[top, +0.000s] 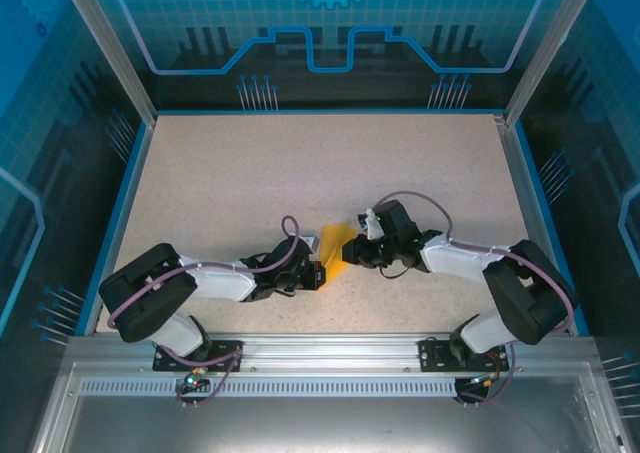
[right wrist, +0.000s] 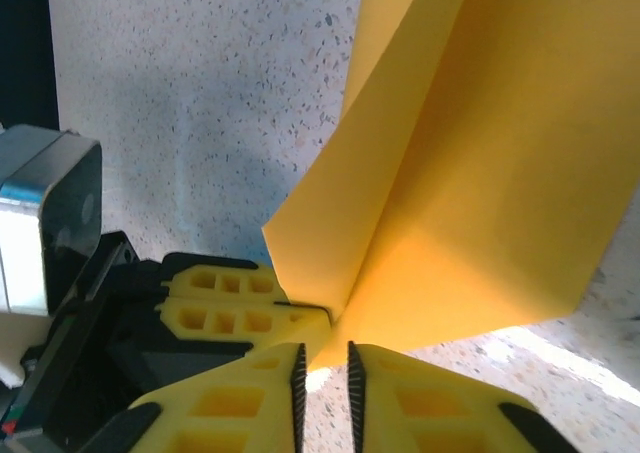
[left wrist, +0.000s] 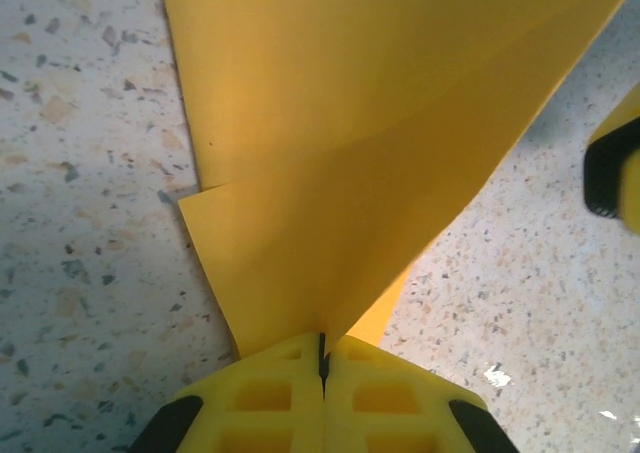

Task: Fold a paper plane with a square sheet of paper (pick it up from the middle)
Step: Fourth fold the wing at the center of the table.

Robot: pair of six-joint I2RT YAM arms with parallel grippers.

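1. We find the left gripper (left wrist: 322,358) clamped shut on the narrow end of the square sheet of paper (left wrist: 380,123), which is folded into overlapping layers.
2. From those jaws the sheet fans outward and widens. Its long axis runs straight ahead of the fingers, with the pointed end at the jaws and the broad end away.
3. The right gripper (right wrist: 323,368) stands narrowly apart, a slim gap between its fingers. The sheet's right edge sits just ahead of the fingertips, and we cannot tell whether they touch.
4. Only the left gripper is at the pointed corner, its fingers (right wrist: 240,308) just left of the right jaws, above the speckled table (right wrist: 200,93).
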